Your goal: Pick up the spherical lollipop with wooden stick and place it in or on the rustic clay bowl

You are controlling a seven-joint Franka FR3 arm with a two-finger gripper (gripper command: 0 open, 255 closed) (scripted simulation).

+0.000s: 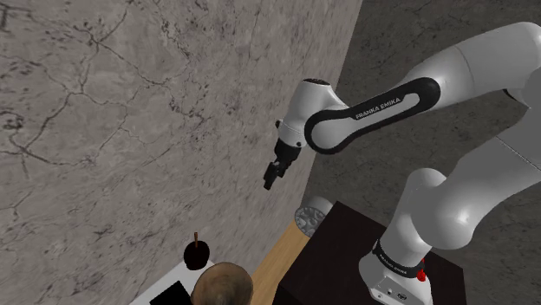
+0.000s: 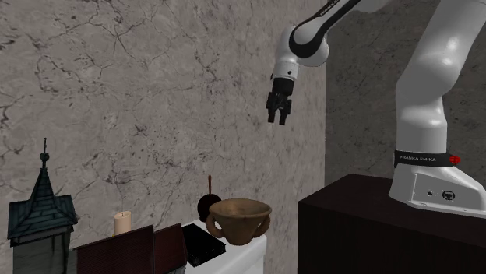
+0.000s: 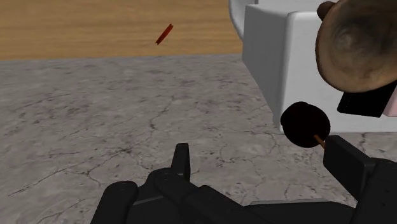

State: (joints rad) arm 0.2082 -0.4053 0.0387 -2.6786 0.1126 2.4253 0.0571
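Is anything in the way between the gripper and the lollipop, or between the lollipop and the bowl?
Nothing visible. The gripper hangs in open air above the lollipop, and the lollipop stands close beside the bowl with nothing between them.

The dark maroon spherical lollipop (image 1: 197, 252) has a brown stick; the rustic clay bowl (image 1: 224, 284) is mottled brown; the grey stone-like wall (image 1: 130, 104) carries dark crack-like veins.

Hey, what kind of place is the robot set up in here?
Probably a room in a house: a cracked grey wall, what looks like a wooden floor, and a white cabinet carrying a brown bowl, with a candle nearby.
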